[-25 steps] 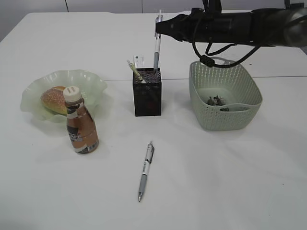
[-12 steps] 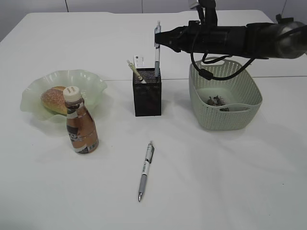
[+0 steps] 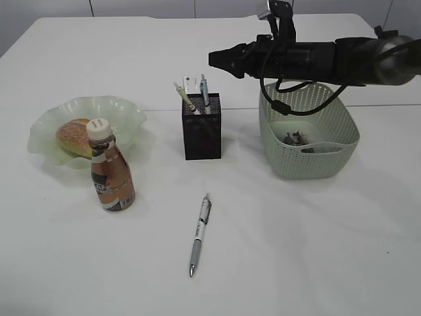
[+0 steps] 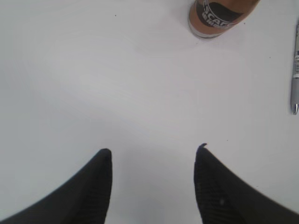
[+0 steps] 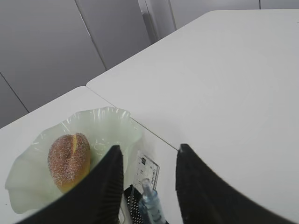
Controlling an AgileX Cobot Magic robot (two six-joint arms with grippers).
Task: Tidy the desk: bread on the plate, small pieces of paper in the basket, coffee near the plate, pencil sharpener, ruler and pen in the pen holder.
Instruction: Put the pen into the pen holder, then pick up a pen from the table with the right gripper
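Observation:
My right gripper (image 3: 214, 58) (image 5: 149, 148) hangs open just above the black mesh pen holder (image 3: 202, 131). A blue-grey pen (image 3: 204, 87) (image 5: 151, 201) stands free in the holder below the jaws, beside a white printed strip (image 3: 191, 83) (image 5: 145, 170) and a slanted stick (image 3: 184, 97). A second pen (image 3: 200, 234) (image 4: 295, 70) lies on the table in front. Bread (image 3: 74, 137) (image 5: 69, 158) sits on the pale green plate (image 3: 125, 112) (image 5: 112, 126), with the coffee bottle (image 3: 110, 174) (image 4: 219, 16) beside it. Paper pieces (image 3: 297, 138) lie in the basket (image 3: 309, 164). My left gripper (image 4: 154, 150) is open over bare table. No pencil sharpener shows.
The right arm (image 3: 329, 56) stretches over the basket's back rim. A seam (image 3: 158, 109) between two white tabletops runs behind the plate and holder.
My right gripper has opened and let go of the pen, which has dropped down into the pen holder. The arm has sunk slightly. The left gripper has not moved.

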